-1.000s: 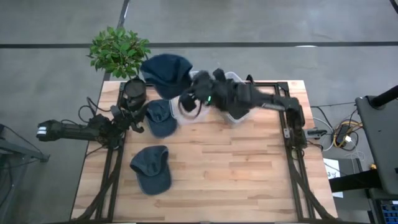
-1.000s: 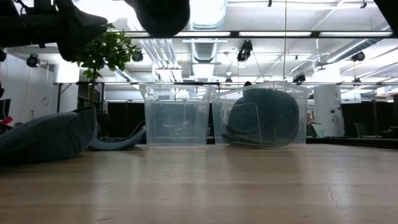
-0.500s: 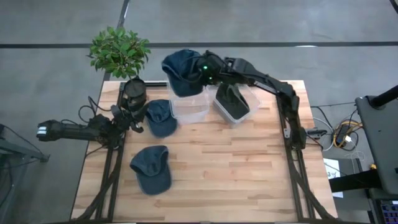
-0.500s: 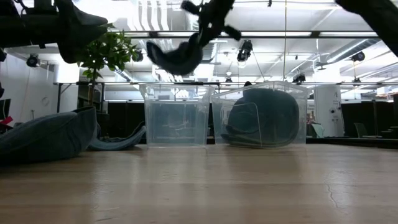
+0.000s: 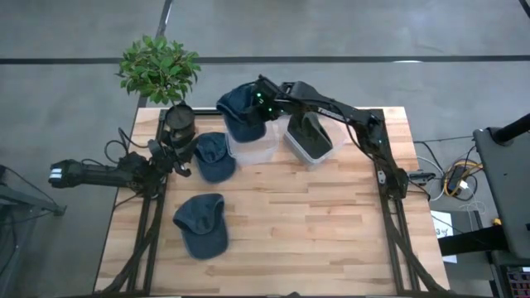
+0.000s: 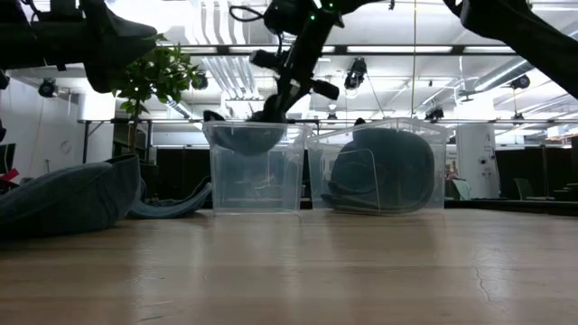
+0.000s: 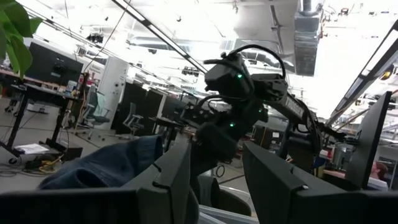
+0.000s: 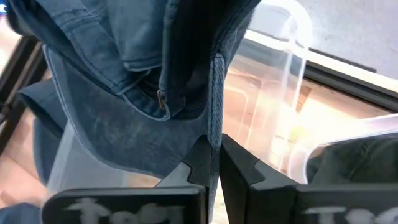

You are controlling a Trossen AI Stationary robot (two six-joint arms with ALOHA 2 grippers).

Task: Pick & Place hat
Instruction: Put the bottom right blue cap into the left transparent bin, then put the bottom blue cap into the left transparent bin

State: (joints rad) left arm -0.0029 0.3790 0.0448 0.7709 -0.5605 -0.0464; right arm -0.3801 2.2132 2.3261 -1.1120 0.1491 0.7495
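A blue denim hat [image 5: 240, 112] [image 6: 242, 137] hangs from my right gripper [image 5: 262, 96] [image 6: 282, 95] [image 8: 213, 163], which is shut on it over the left clear bin [image 5: 253, 146] [image 6: 257, 171]. The hat's lower part dips into that bin's open top. The right clear bin [image 5: 310, 136] [image 6: 379, 167] holds a dark hat. Two more blue hats lie flat on the wood [image 5: 214, 156] [image 5: 201, 223]. My left gripper [image 5: 179, 159] [image 7: 214, 171] waits open near the table's left edge, beside the closer hat. My right gripper pinches the denim hat's edge beside a seam [image 8: 215, 109] between its two fingers, coming from above and pointing down. The hat hangs below the fingers with its hollow side toward the wrist camera. Its lowest part [image 6: 244, 143] sits inside the left bin's rim.
A potted plant [image 5: 159, 68] and its dark pot [image 5: 178, 120] stand at the table's far left corner. The two bins sit side by side at the far edge. The near half of the wooden table [image 5: 315, 240] shows bare boards apart from a blue hat at the left.
My right gripper, shut on the denim hat throughout, swung toward the far edge, then came down. The hat went from high above the bins to hanging with its lower part in the left bin's open top.
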